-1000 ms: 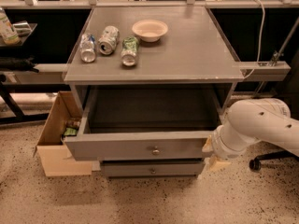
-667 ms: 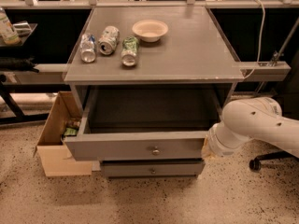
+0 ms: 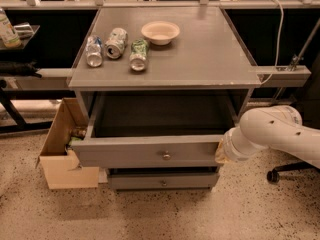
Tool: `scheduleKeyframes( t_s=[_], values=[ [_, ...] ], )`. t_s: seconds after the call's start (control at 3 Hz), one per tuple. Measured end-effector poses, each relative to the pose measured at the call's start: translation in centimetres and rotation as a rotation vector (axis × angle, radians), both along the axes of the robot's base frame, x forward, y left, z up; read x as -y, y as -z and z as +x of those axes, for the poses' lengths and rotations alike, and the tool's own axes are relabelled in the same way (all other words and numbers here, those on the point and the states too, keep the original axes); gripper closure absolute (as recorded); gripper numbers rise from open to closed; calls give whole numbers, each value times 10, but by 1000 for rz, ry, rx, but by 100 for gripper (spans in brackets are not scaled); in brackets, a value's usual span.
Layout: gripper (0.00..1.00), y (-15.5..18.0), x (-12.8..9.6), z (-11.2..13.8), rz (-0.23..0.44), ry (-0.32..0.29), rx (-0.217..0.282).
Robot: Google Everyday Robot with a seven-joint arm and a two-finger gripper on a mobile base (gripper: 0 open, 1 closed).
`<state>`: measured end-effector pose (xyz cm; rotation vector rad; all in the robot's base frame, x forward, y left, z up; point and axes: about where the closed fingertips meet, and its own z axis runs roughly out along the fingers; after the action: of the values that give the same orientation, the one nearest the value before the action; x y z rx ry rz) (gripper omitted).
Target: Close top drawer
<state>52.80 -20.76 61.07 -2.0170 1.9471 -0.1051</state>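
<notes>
The top drawer (image 3: pixel 145 151) is a wide grey drawer pulled out from under the grey cabinet top (image 3: pixel 210 54). Its flat front carries a small round silver knob (image 3: pixel 165 156) at centre, and its box looks empty. My white arm (image 3: pixel 272 131) reaches in from the right. My gripper (image 3: pixel 220 153) is at the right end of the drawer front, touching or very close to it. Its fingers are visible at the left tip of the wrist.
A slimmer grey drawer (image 3: pixel 162 180) with a like knob sits below. Three cans (image 3: pixel 116 46) lie on the cabinet top beside a white bowl (image 3: pixel 160 32). An open cardboard box (image 3: pixel 62 151) stands on the floor at left. A chair base (image 3: pixel 280 171) is at right.
My arm has moved left toward the right end of the drawer front. The drawer looks slightly less far out than before.
</notes>
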Motion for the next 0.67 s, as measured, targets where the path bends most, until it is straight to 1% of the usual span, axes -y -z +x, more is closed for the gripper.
scheduleKeyframes(
  t_s=[0.33, 0.67],
  values=[
    [100, -4, 4, 15, 27, 28, 51],
    [100, -8, 7, 28, 44, 51, 84]
  ],
)
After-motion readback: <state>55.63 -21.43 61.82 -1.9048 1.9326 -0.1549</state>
